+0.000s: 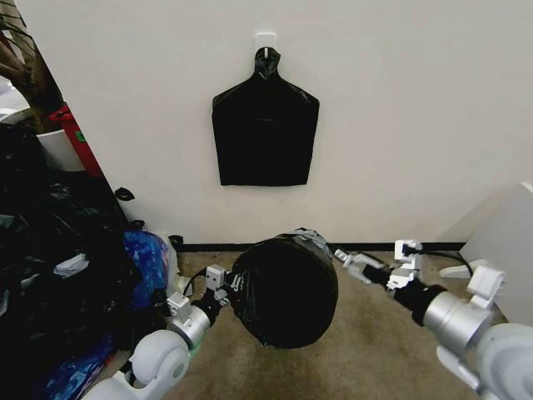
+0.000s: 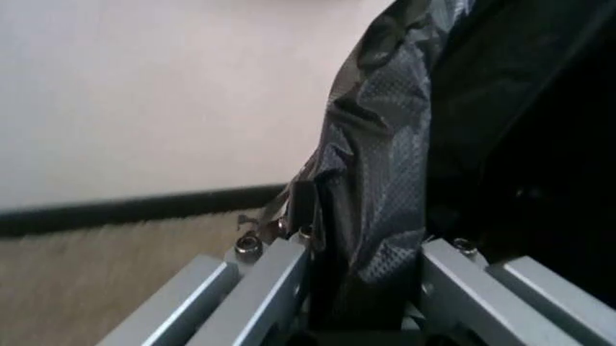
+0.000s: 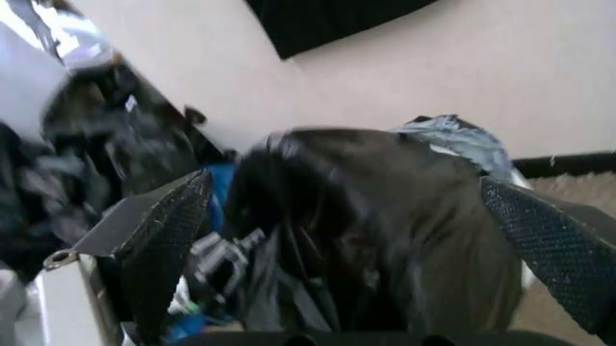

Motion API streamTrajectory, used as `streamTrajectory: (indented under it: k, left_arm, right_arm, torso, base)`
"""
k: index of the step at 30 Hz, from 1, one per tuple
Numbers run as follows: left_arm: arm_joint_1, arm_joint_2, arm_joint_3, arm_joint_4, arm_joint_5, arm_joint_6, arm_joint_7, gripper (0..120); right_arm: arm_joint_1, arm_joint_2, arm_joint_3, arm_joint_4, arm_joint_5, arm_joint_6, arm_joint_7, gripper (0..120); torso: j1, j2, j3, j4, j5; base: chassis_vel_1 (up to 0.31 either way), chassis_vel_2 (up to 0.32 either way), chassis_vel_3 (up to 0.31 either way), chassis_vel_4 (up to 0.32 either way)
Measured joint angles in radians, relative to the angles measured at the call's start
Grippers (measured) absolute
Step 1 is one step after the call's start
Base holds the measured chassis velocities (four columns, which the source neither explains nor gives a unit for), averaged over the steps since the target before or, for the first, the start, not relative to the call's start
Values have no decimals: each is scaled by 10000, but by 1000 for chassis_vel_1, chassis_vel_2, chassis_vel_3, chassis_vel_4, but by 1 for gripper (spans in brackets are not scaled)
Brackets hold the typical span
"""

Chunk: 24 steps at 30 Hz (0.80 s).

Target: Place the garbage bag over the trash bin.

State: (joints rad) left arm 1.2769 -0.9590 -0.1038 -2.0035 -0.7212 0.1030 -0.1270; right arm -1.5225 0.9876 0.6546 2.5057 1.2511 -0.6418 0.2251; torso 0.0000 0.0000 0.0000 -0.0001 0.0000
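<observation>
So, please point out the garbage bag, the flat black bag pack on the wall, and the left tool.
garbage bag (image 1: 287, 292): head view, middle of its black front.
bag pack (image 1: 265, 137): head view, centre of its flat body.
left tool (image 1: 223, 283): head view, tip at the bag's side.

We see the glossy black garbage bag (image 1: 286, 289) at lower centre, a flat black bag pack (image 1: 265, 133) on the cream wall (image 1: 400, 117) above, and blue bags (image 1: 146, 258) at left over beige carpet (image 1: 375, 350).

No readable text, brand, number or sign anywhere — not on the garbage bag (image 1: 285, 289), nor beside it.
</observation>
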Motion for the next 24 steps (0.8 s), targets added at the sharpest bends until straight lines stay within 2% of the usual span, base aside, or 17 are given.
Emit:
streamTrajectory:
  k: [1, 2, 4, 5, 6, 9, 11, 14, 16, 19, 24]
  left_arm:
    - [-52, -2, 103, -215, -388, 257, -706, 0]
    - [-73, -2, 152, -298, -549, 349, -964, 0]
    - [-169, 1, 360, -590, -1222, 741, -1868, 0]
    - [-169, 1, 360, -590, -1222, 741, -1868, 0]
    - [-215, 3, 456, -726, -1568, 891, -2206, 0]
    - [-304, 3, 626, -954, -2116, 1145, -2664, 0]
    - [-371, -1, 830, -1116, -2462, 1345, -3095, 0]
    - [-410, -1, 1008, -1180, -2600, 1418, -3313, 0]
    - [-436, -24, 1204, -1197, -2666, 1442, -3468, 0]
    - [-466, -80, 1307, -1199, -2699, 1443, -3544, 0]
    - [-600, -242, 1500, -1106, -2693, 1404, -3654, 0]
  right_arm:
    - [140, -20, -519, -6, -992, -10, -308, 100]
    - [185, -26, -740, -8, -1439, 11, -474, 100]
    - [273, -99, -1788, -19, -3325, 295, -1267, 100]
    - [273, -99, -1788, -19, -3325, 295, -1267, 100]
    - [330, -157, -2386, -23, -4242, 439, -1590, 100]
    - [590, -226, -3566, -30, -5548, 713, -1961, 100]
    - [885, -163, -4233, -78, -6144, 762, -2028, 93]
    - [1036, -125, -4577, -155, -6334, 704, -1885, 86]
    - [1215, -64, -5063, -297, -6363, 551, -1179, 75]
    - [1380, 38, -5393, -453, -6247, 477, -488, 69]
    - [2207, 481, -6222, -1235, -5362, 432, 2058, 49]
  torso:
    - [0, 0, 0, 1, 1]
    - [0, 0, 0, 2, 0]
    - [0, 0, 0, 2, 0]
    - [0, 0, 0, 2, 0]
    - [0, 0, 0, 2, -1]
    - [0, 0, 0, 1, -1]
    - [0, 0, 0, 2, -1]
    - [0, 0, 0, 2, 0]
    - [0, 0, 0, 0, 0]
    - [0, 0, 0, 1, 0]
    - [0, 0, 1, 0, -1]
  base:
    - [0, 0, 0, 0]
    - [0, 0, 0, 0]
    - [0, 0, 0, 0]
    - [0, 0, 0, 0]
    - [0, 0, 0, 0]
    - [0, 0, 0, 0]
    - [0, 0, 0, 0]
    - [0, 0, 0, 0]
    - [0, 0, 0, 0]
    - [0, 0, 0, 0]
    - [0, 0, 0, 0]
